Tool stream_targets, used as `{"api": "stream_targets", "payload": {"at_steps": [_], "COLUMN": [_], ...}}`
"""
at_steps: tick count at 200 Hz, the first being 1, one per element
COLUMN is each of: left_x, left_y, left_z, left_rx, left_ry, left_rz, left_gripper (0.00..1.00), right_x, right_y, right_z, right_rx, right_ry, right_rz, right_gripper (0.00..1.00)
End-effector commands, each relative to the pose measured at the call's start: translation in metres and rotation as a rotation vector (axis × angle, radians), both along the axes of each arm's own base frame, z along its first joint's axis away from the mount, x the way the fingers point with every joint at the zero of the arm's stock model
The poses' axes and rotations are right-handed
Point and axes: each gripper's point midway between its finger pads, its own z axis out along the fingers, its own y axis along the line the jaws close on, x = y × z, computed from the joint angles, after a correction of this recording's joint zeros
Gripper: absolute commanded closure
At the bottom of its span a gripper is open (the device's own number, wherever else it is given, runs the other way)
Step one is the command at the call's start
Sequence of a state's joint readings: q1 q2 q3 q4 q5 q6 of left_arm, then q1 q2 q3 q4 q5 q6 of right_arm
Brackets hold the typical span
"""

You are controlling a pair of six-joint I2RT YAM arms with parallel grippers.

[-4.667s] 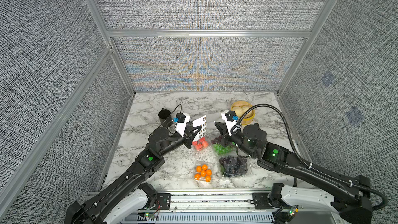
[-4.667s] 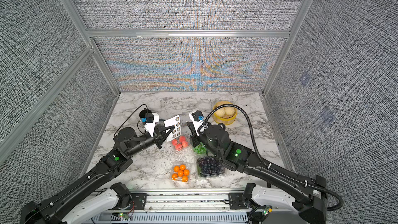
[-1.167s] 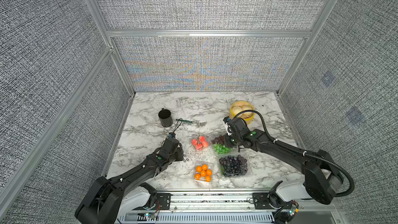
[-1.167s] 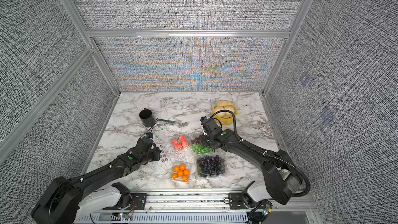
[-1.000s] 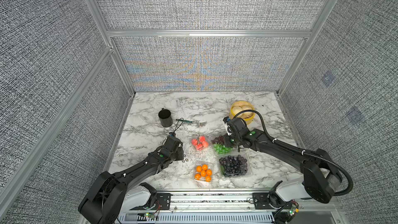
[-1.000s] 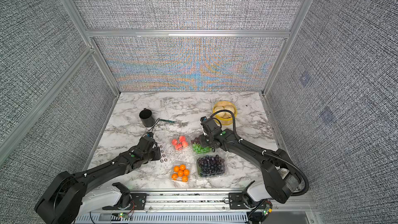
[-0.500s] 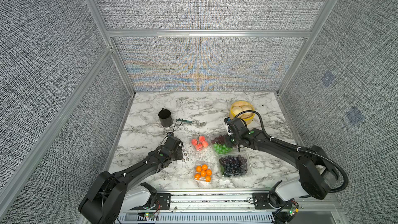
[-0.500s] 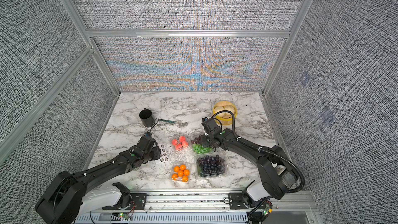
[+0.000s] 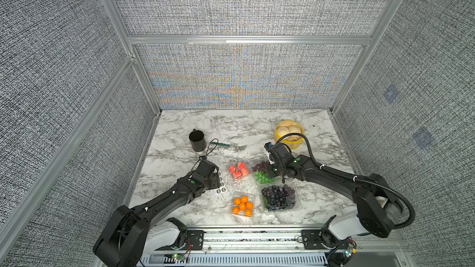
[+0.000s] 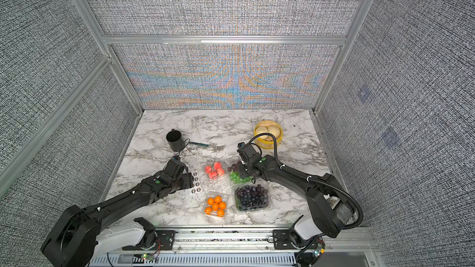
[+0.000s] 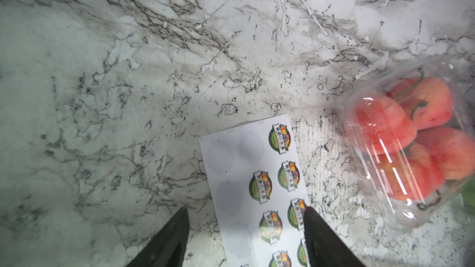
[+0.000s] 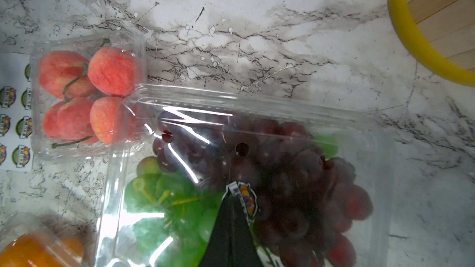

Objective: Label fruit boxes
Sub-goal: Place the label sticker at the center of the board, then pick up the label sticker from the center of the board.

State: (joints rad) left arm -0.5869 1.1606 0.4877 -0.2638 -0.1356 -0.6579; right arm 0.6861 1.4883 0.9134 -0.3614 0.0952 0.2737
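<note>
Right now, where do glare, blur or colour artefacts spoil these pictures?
Right wrist view: glare streaks on the red-green grape box lid, and the right gripper, shut at a sticker on the lid, is dark, without detail. Left wrist view: glare streaks on the peach box. Both top views: rainbow moiré on the back wall.

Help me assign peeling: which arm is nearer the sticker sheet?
Left. The left arm holds open jaws over the sheet; the right arm's shut jaws are at a sticker on the red-green grape box.

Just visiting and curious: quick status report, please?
Left gripper open above the sticker sheet, flat on the table. Right gripper shut, at a sticker on the red-green grape box. Nothing in the way.
</note>
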Motion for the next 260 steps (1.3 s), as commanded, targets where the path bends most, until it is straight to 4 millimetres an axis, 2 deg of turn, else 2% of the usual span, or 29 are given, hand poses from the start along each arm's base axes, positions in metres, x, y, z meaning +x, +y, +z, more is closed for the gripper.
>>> {"api": "stream_targets", "payload": {"at_steps": [1,26,65,84,106,113,117,149,175,212,214,217,224,260], "left_x": [0.0,-0.001,-0.002,-0.008,-0.016,-0.017,-0.018,-0.025,-0.026,-0.023,-0.023,-0.022,-0.021,-0.017], "left_y": [0.002,-0.001,-0.008,-0.004,0.004,0.006,0.007,0.004,-0.007,-0.013,-0.014,-0.015,-0.016,-0.019], "left_z": [0.001,0.002,0.001,-0.004,-0.003,-0.001,-0.001,-0.006,-0.013,-0.018,-0.019,-0.019,-0.021,-0.036], "left_rx": [0.011,-0.008,-0.033,-0.016,0.027,0.036,0.038,0.052,0.059,0.109,0.11,0.11,0.116,0.167], "left_ry": [-0.001,-0.003,0.018,0.048,0.054,0.051,0.053,0.081,0.094,0.112,0.113,0.114,0.118,0.158], "left_rz": [-0.003,-0.009,-0.03,-0.006,0.028,0.038,0.039,0.042,0.038,0.059,0.059,0.059,0.061,0.076], "left_gripper": [0.24,0.13,0.06,0.02,0.0,0.0,0.0,0.0,0.0,0.0,0.0,0.0,0.0,0.0], "right_x": [-0.003,-0.001,0.005,0.012,0.02,0.02,0.021,0.018,0.019,0.015,0.015,0.015,0.014,0.011], "right_y": [-0.011,-0.014,-0.007,-0.001,0.003,0.002,0.002,0.0,0.0,-0.003,-0.004,-0.005,-0.006,-0.011], "right_z": [-0.004,-0.006,-0.012,0.0,0.028,0.038,0.044,0.068,0.085,0.088,0.088,0.087,0.086,0.087], "right_rx": [-0.027,-0.017,-0.04,-0.027,0.011,0.023,0.033,0.083,0.114,0.123,0.12,0.116,0.115,0.122], "right_ry": [0.023,0.021,0.02,-0.021,-0.093,-0.112,-0.124,-0.172,-0.22,-0.214,-0.214,-0.213,-0.215,-0.233], "right_rz": [-0.035,-0.047,-0.013,-0.009,-0.018,-0.02,-0.023,-0.027,-0.023,-0.011,-0.012,-0.014,-0.015,-0.017], "right_gripper": [1.0,1.0,0.78,0.7,0.61,0.44,0.4,0.39,0.39,0.36,0.33,0.15,0.02,0.01]}}
